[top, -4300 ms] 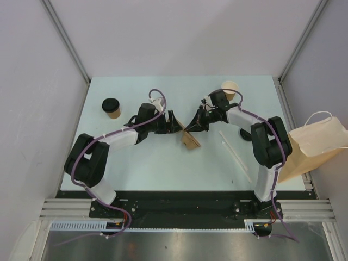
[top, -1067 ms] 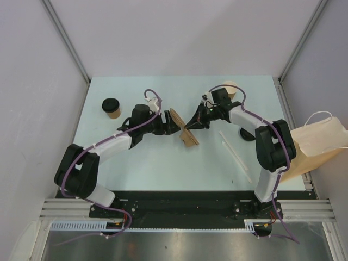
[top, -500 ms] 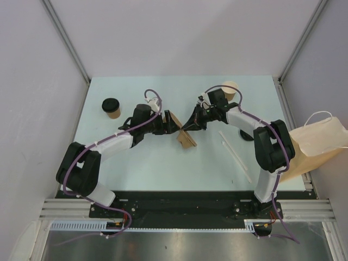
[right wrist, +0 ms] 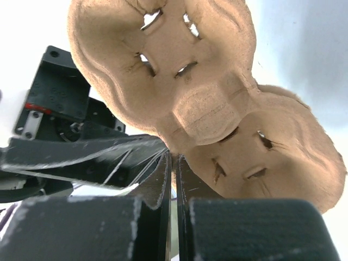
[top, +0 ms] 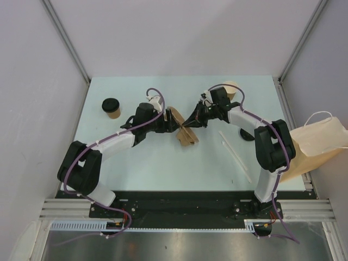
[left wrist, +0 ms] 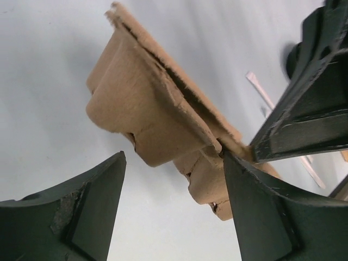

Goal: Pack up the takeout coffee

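Observation:
A kraft cup with a black lid (top: 111,107) stands at the table's far left. A second kraft cup (top: 231,87), with no lid on, shows behind the right arm at the back. Mid-table, the brown cardboard carrier (top: 188,136) is tilted up on edge. My right gripper (top: 191,123) is shut on its rim; in the right wrist view the carrier (right wrist: 201,103) fills the frame above the pinching gripper (right wrist: 174,159). My left gripper (top: 175,120) is open, and its fingers (left wrist: 272,217) straddle one end of the carrier (left wrist: 147,114).
The tall brown paper bag (top: 315,144) with white handles leans off the table's right edge. A thin white stick (top: 235,151) lies right of centre. A dark round thing (top: 246,136) sits beside the right arm. Grey walls close in on three sides.
The left gripper has barely moved, still at the carrier, and its jaws have narrowed a little. The right gripper keeps its pinch, and the carrier has shifted slightly.

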